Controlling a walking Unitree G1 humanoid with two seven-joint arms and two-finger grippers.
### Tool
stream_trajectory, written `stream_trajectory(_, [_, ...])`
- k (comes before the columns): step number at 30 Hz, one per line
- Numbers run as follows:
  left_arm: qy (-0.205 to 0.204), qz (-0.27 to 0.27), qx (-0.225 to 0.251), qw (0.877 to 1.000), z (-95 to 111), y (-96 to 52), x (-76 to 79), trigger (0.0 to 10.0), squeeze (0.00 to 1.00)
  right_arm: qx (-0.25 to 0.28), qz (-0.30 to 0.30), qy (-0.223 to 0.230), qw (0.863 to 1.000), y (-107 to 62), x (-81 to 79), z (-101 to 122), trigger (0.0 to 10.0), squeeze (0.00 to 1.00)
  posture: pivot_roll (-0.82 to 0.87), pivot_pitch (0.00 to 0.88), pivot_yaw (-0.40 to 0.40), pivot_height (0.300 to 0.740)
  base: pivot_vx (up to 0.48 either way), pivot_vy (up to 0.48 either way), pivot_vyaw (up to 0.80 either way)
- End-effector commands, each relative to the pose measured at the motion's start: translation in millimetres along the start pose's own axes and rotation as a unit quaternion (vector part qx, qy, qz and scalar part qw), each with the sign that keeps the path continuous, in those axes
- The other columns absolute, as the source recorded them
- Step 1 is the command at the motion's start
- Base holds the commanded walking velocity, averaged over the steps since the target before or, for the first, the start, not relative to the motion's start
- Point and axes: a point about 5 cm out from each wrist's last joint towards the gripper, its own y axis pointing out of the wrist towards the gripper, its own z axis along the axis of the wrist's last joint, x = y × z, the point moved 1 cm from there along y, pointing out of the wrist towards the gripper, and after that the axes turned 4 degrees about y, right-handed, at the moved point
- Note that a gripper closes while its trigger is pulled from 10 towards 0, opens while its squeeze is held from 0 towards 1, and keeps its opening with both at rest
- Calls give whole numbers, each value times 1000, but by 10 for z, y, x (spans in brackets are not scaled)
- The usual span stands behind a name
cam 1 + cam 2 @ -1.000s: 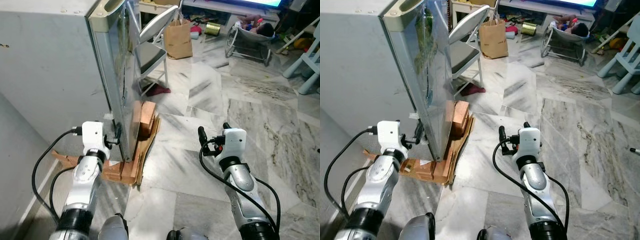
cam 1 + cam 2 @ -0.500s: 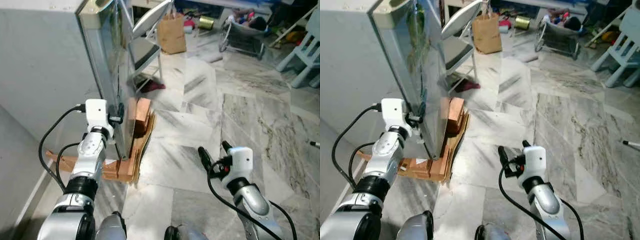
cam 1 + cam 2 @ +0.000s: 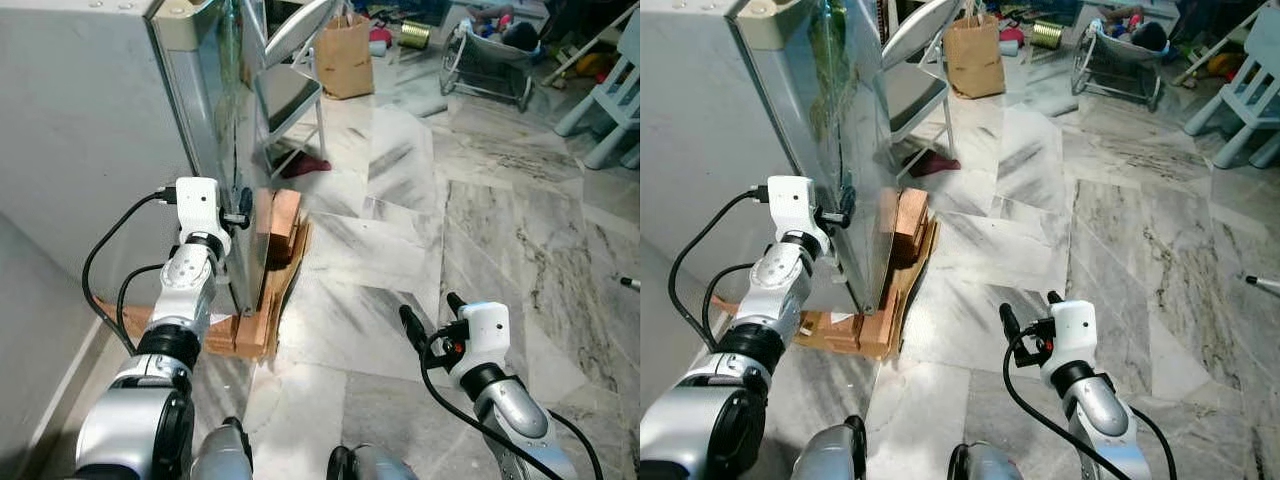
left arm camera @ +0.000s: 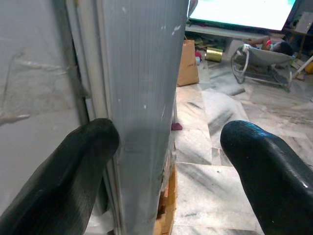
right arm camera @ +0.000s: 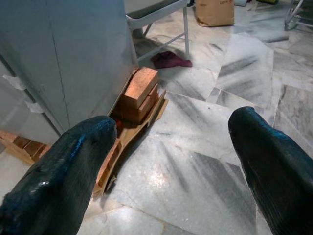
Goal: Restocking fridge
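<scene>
Fridge (image 3: 90,110) standing at our left on wooden blocks (image 3: 280,225) and cardboard, our left gripper (image 4: 161,161) spread wide astride its door edge (image 4: 142,98), our right gripper (image 5: 171,156) splayed, empty, over marble floor (image 3: 420,200).

The fridge (image 3: 110,120) stands at left on wooden blocks (image 3: 280,225). Behind it stands a folding chair (image 3: 290,85); a paper bag (image 3: 345,60) sits farther back.

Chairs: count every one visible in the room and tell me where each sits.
2. A grey folding chair stands right beside the fridge, ahead of the left gripper. A pale blue chair stands at the far right edge. Clutter further back could hide others.
</scene>
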Motion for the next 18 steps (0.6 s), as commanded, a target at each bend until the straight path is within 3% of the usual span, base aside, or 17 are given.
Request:
stream_trajectory(1, [12,-18,13,1000,81,52,86,10000,0,-1,-1,0,1000,-28,4,21,10000,0,-46,174,-76,740,0,0,0])
stream_trajectory(5, [27,-40,18,999,155,106,194,10000,0,-6,1,1,1000,-34,8,4,10000,0,-45,170,-73,740,0,0,0])
stream_trajectory(7, [29,-74,31,996,276,168,364,10000,0,-21,12,13,1000,-62,3,-47,10000,0,-44,166,-71,740,0,0,0])
stream_trajectory(9, [34,-120,50,991,391,195,606,10000,0,-52,31,26,998,-99,-29,-141,10000,0,-43,164,-69,740,0,0,0])
stream_trajectory(11, [44,-185,78,979,507,176,944,10000,0,-82,55,32,995,-136,-70,-244,10000,0,-36,159,-67,740,0,0,0])
stream_trajectory(13, [49,-278,110,953,608,54,1422,10000,0,-107,76,38,991,-160,-106,-314,10000,0,-30,155,-66,740,0,0,0])
stream_trajectory(14, [49,-278,110,953,608,54,1422,10000,0,-107,76,38,991,-160,-106,-314,10000,0,-30,155,-66,740,0,0,0])
stream_trajectory(15, [39,-344,127,929,640,-103,1767,10000,0,-111,82,39,990,-161,-119,-331,10000,0,-29,152,-66,740,0,0,0])
stream_trajectory(17, [19,-432,148,889,696,-380,2216,10000,0,-113,89,40,989,-150,-136,-344,10000,0,-33,149,-64,740,0,0,0])
stream_trajectory(18, [12,-459,155,875,717,-480,2347,10000,0,-113,90,40,989,-145,-142,-346,10000,0,-33,149,-64,740,0,0,0])
